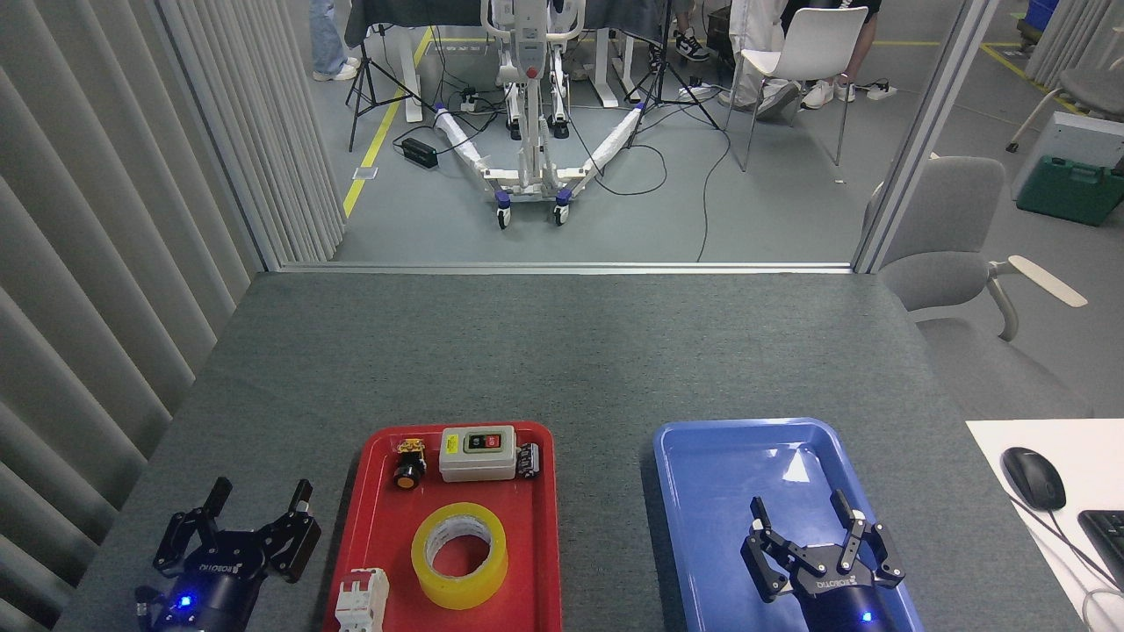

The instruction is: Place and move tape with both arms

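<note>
Yellow and glossy, the tape [459,556] lies flat in the near half of a red tray [546,527], its round hole with the white core facing straight up, so it has no long axis to speak of. It sits between the two grippers but nearer the left gripper [258,498], which hovers over the grey table [562,351] just left of the tray, fingers spread apart and holding nothing. The right gripper [802,513] is well apart from the roll, poised over a blue tray [694,491], its fingers likewise spread and empty. Around the tape, in the same red tray, a white circuit breaker [363,599] lies at the near left corner, close beside the roll; along the far edge stand a small push button with an orange face [407,465], a grey switch box [477,454] with a black and a red button, and a small dark part [528,460] at its right. The red tray's raised left rim runs between the left gripper and the roll. At the far right, on a white desk [992,439], lie a black mouse [1033,477] and a keyboard corner [1108,540].
</note>
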